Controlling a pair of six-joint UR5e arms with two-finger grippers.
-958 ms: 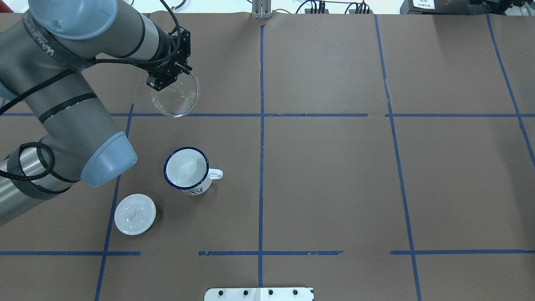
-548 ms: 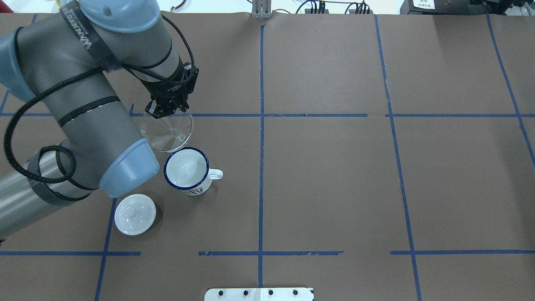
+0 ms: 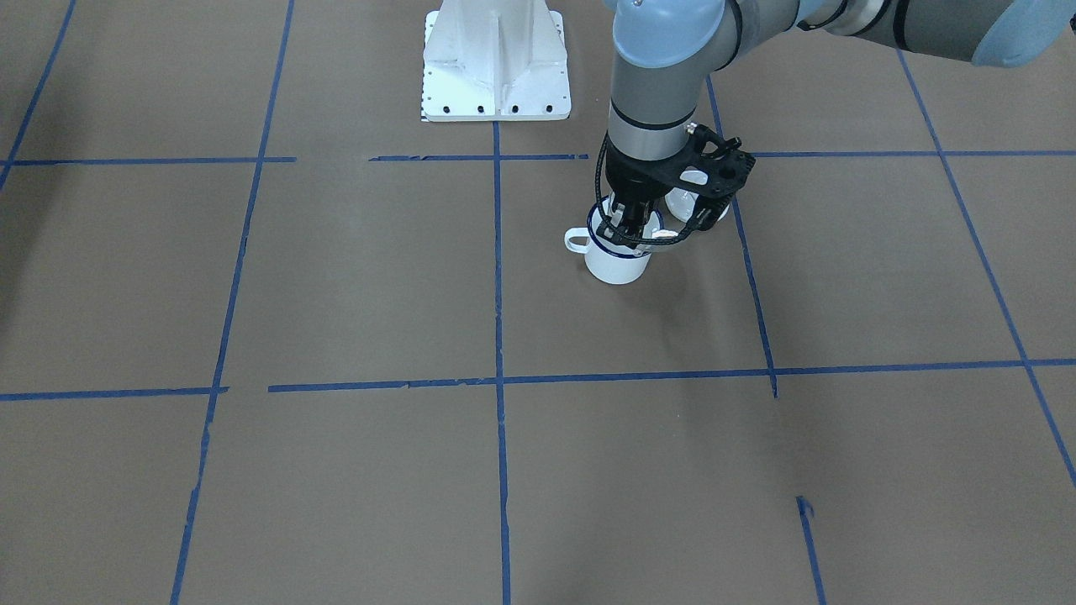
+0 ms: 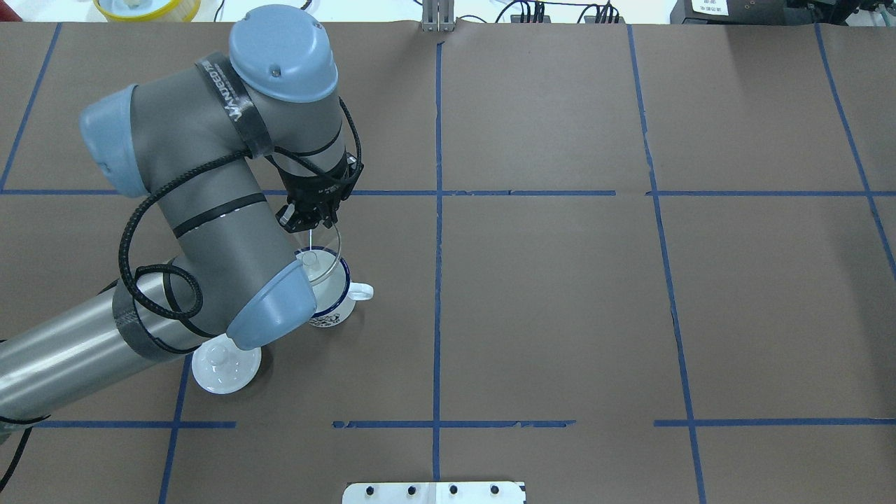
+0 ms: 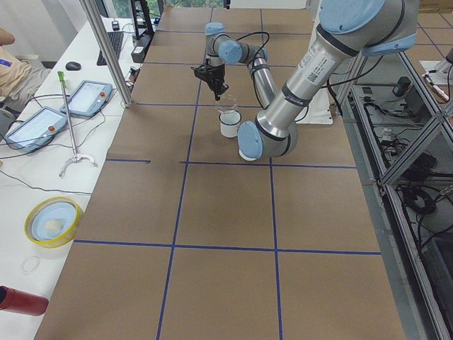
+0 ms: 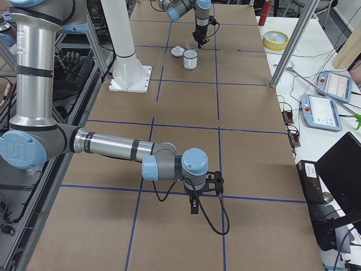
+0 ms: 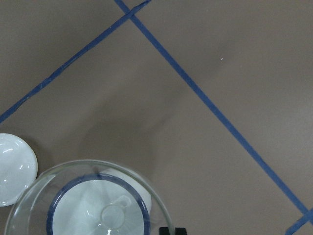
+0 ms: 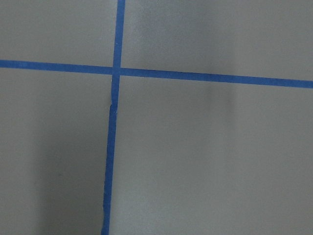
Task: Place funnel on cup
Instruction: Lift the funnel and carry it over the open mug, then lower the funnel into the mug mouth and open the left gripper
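The white enamel cup (image 4: 339, 302) with a dark blue rim stands on the brown table, its handle pointing right in the overhead view. My left gripper (image 4: 306, 224) is shut on the far rim of the clear funnel (image 4: 320, 257) and holds it upright over the cup's mouth. In the left wrist view the funnel (image 7: 88, 169) sits centred over the cup's blue rim (image 7: 143, 208), spout down. I cannot tell if it touches the cup. My right gripper (image 6: 193, 210) shows only in the exterior right view, low over the table far from the cup; I cannot tell if it is open or shut.
A round white knobbed lid (image 4: 220, 369) lies on the table beside the cup, partly under my left arm's elbow. The robot's white base plate (image 3: 496, 63) stands behind the cup. Blue tape lines (image 4: 437, 210) cross the table.
My left gripper has carried the funnel toward the robot, from beside the cup's far rim to over the cup's mouth. The cup and the lid have not moved.
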